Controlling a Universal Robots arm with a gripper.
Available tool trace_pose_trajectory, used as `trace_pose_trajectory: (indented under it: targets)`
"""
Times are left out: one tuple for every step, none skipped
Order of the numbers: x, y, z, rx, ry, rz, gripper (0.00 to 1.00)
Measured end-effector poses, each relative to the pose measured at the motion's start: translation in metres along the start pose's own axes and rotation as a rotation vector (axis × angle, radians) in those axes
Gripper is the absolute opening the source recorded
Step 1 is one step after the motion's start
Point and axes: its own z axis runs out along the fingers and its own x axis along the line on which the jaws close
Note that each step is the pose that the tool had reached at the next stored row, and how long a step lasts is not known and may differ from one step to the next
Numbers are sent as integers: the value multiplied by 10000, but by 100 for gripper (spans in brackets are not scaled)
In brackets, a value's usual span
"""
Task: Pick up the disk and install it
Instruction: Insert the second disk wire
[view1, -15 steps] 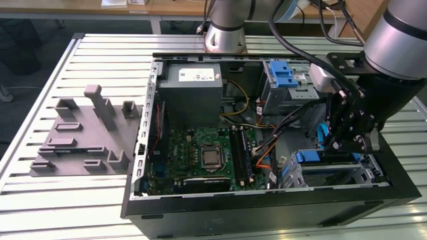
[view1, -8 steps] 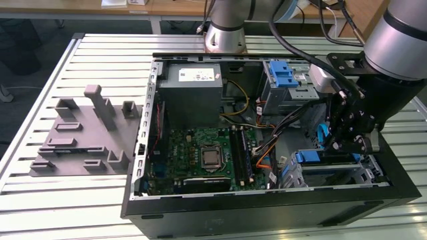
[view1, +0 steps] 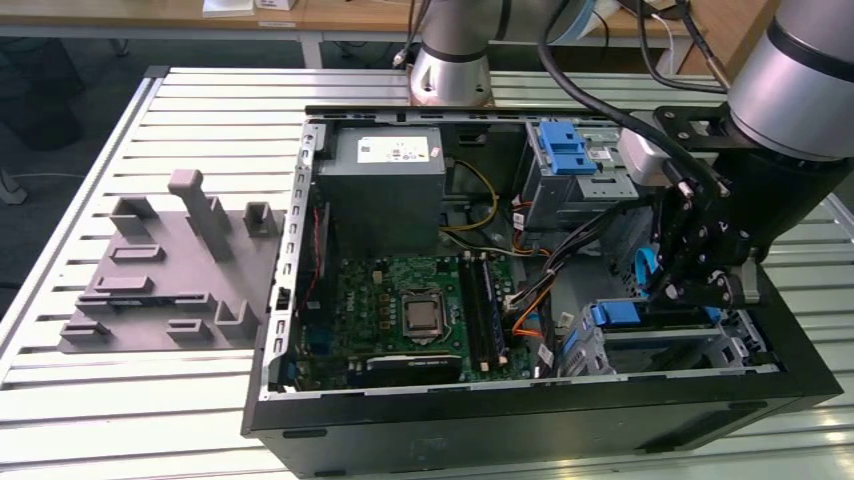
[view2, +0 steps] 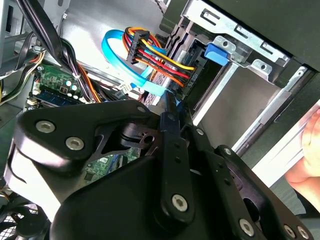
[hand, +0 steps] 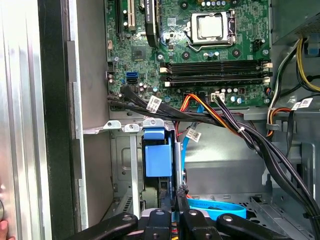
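the gripper (hand: 176, 212) is reaching into the drive cage (view1: 694, 345) at the lower right of the exterior view. its fingers (view2: 172, 117) are standing together; you cannot tell whether they are clamping anything. the disk (hand: 157, 160) is sitting in the cage, blue tab outward. expect it to be stiff, fairly heavy and shock-sensitive; take hold by the blue tab or rails.

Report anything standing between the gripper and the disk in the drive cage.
A blue flat cable and a plug with coloured wires hang just ahead of the gripper, beside the blue-tabbed disk in the drive cage.
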Motion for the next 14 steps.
trace_pose_trajectory:
  targets:
    - [0, 0, -2, 0, 1, 0, 16]
    - [1, 0, -7, 0, 2, -1, 16]
    - [1, 0, -11, 1, 3, 0, 16]
    - [0, 0, -12, 0, 0, 0, 16]
    - [1, -1, -17, 0, 2, 0, 16]
    - [1, -1, -19, 0, 2, 0, 16]
    - [1, -1, -18, 0, 1, -1, 16]
    - [1, -1, -18, 0, 1, 0, 16]
    - [3, -1, -19, 0, 2, -1, 16]
    - [6, -1, -18, 0, 2, -1, 16]
    - [10, -1, -17, 0, 3, 0, 16]
    - [12, -1, -16, 0, 2, 0, 16]
    - [14, -1, -15, 0, 1, 0, 16]
    - [17, -1, -13, -1, 1, 0, 16]
